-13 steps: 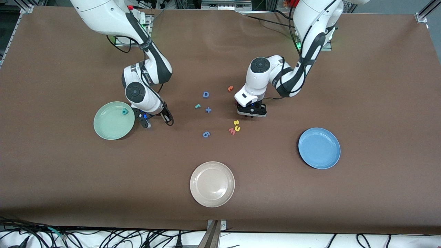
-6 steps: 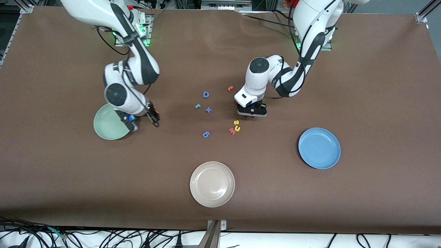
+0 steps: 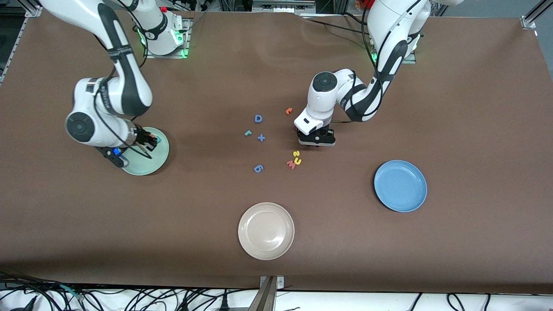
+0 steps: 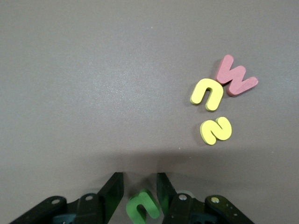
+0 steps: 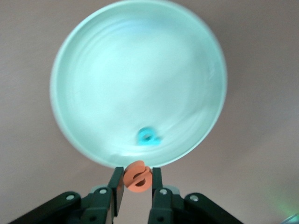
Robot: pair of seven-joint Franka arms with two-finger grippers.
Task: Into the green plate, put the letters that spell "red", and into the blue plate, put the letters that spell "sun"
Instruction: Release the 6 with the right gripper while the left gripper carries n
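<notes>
1. The right gripper point(image 5: 135, 186) is hanging over the green plate's point(image 3: 142, 166) rim, its jaws nearly closed and pinching the orange e point(image 5: 137, 176).
2. The teal d point(image 5: 148, 137) is already lying in that plate, close to the rim at about 5 o'clock in the right wrist view.
3. To do this well, it should be carrying the e further in over the plate's floor, clear of the d, lowering, then parting its jaws only slightly.
4. The left gripper point(image 4: 138, 196) is sitting low at the table, its jaws a little apart around the green n point(image 4: 143, 206); I cannot tell whether they are gripping it.
5. The yellow s point(image 4: 216, 130) and yellow u point(image 4: 208, 94) are lying close together, the u touching the pink W point(image 4: 235, 76) at its 1 o'clock.
6. The teal r point(image 3: 248, 133) is waiting on the table, near the blue D point(image 3: 258, 118).
7. The blue plate point(image 3: 400, 185) is holding nothing.
</notes>
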